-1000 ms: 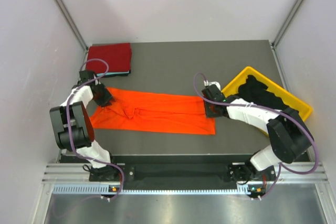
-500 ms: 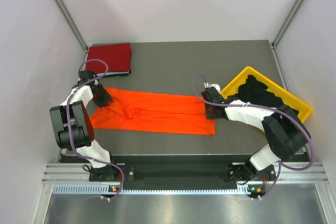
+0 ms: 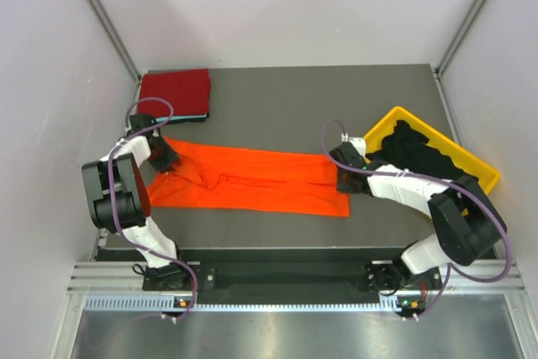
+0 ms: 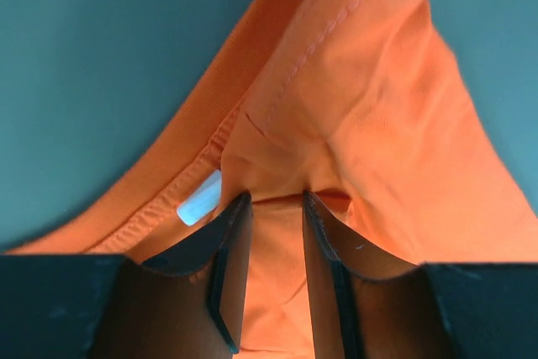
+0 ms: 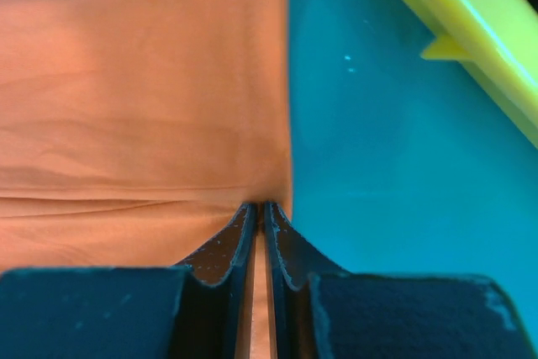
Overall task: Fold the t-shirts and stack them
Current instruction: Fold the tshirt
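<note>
We pinched the orange t-shirt (image 3: 252, 181) at one end
Our left fingers (image 4: 275, 197) straddled and right fingers (image 5: 260, 206) clamped cloth; lifting together, taut, seemed best.

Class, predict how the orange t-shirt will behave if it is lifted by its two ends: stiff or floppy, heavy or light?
Probably floppy: the orange t-shirt wrinkles and bunches where the left gripper straddles it, so its middle would likely sag. Likely light for its size: the right gripper grips only a thin, flat edge of cloth.
</note>
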You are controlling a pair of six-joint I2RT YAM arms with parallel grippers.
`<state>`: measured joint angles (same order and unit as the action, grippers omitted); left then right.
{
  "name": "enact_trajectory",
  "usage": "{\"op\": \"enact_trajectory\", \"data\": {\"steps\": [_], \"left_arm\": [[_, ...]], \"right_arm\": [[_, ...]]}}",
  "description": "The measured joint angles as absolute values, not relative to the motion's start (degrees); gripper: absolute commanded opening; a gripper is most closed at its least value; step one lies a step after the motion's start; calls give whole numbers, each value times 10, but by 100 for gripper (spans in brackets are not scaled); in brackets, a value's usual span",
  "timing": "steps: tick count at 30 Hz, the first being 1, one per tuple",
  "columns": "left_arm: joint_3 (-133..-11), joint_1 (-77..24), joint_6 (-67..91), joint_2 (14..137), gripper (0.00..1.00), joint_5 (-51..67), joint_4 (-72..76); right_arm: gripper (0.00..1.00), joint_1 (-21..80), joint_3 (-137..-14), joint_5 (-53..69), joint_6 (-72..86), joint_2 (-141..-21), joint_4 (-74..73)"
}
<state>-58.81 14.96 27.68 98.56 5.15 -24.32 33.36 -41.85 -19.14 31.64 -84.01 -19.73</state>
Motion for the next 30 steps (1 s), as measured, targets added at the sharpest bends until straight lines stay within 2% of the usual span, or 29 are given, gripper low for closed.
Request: {"op": "enact_trajectory", "data": {"steps": [3,6,10,12,13,16,19,30], "left_arm": [[-589,150,283,990,36,50,-233],[-589,149,286,990,36,50,-231],[-589,141,286,990,37,51,-225],[-589,133,286,990,37,51,-222],[-589,128,287,990,37,51,-221],[-589,118,289,990,38,56,-220],[-595,112,289,989,39,66,-225],[-696,105,268,971,40,63,-278]], "right_arm": [[1,329,-409,-197,329,-829,-203],[0,329,-408,-199,342,-828,-204],[4,328,-395,-204,357,-813,-205],[8,328,-388,-208,362,-804,-210],[14,328,-384,-210,365,-799,-212],[23,327,-378,-216,368,-784,-228],[28,325,-378,-222,363,-770,-249],[34,323,-453,-225,319,-748,-302]]}}
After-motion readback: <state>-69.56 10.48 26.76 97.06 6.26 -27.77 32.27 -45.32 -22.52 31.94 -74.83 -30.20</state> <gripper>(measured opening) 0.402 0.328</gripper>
